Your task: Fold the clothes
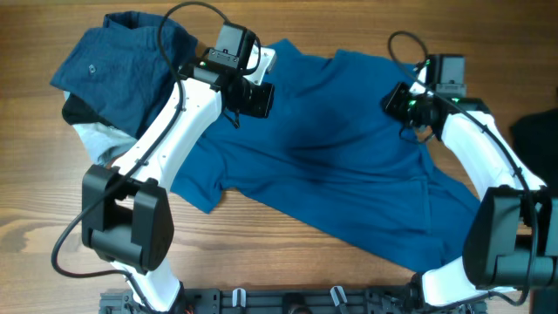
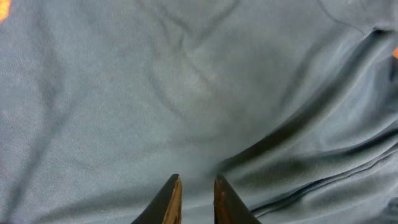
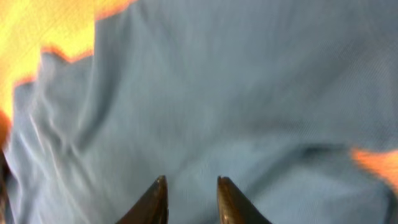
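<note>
A large blue shirt (image 1: 340, 166) lies spread and wrinkled across the middle of the wooden table. My left gripper (image 1: 255, 98) hovers over the shirt's upper left part. In the left wrist view its jaws (image 2: 197, 180) stand a little apart, with creased blue cloth (image 2: 186, 93) beneath and nothing between them. My right gripper (image 1: 401, 103) is over the shirt's upper right part. In the right wrist view its jaws (image 3: 191, 180) are apart over smooth blue cloth (image 3: 249, 93), near the shirt's edge.
A pile of dark blue clothes (image 1: 113, 61) lies at the back left, with a black piece and a white-grey piece (image 1: 96, 139) under it. A black item (image 1: 536, 131) sits at the right edge. Bare wood (image 3: 37, 25) shows beyond the shirt's edge.
</note>
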`<state>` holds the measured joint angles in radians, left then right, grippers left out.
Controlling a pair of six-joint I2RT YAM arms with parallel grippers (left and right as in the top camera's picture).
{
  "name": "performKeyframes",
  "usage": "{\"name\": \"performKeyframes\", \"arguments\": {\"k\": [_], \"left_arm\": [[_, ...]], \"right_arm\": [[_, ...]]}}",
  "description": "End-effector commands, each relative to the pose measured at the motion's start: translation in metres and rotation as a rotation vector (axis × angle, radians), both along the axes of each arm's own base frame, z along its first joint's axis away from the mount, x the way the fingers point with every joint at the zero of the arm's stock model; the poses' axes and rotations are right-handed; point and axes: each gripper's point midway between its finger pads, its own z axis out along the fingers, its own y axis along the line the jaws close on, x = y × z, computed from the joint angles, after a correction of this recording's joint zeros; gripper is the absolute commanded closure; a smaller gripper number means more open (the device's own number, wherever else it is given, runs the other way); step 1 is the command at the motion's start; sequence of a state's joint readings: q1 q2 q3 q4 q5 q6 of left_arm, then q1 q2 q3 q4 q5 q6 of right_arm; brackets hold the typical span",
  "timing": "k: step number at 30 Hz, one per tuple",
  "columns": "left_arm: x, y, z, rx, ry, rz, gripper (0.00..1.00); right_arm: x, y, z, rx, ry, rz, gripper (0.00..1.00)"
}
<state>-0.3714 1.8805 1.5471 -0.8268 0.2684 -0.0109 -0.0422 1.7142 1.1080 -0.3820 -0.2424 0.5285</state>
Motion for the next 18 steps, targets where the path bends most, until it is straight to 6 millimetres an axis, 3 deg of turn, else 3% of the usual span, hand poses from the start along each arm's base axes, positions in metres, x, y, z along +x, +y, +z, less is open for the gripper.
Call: {"name": "performKeyframes", "arguments": {"k": [1,5,10,15,18], "left_arm": [[-0.002,-0.002,0.006,-0.015,-0.007,-0.02,0.79],[-0.012,0.001,0.005,-0.001,0.028,-0.02,0.78],[-0.018,0.021,-0.001,0.095,0.053,0.014,0.76],[-0.02,0.025,0.009,0.105,0.031,0.021,0.71],[-0.02,0.026,0.017,0.105,0.008,0.014,0.64]], "right_arm": [[0.013,-0.016,-0.03,0.023,0.04,-0.131,0.77],[0.024,-0.01,-0.068,0.097,0.105,-0.188,0.78],[0.035,0.026,-0.111,0.263,0.175,-0.215,0.8],[0.045,0.113,-0.132,0.354,0.136,-0.111,0.8],[0.049,0.162,-0.121,0.362,0.058,0.014,0.8]]}}
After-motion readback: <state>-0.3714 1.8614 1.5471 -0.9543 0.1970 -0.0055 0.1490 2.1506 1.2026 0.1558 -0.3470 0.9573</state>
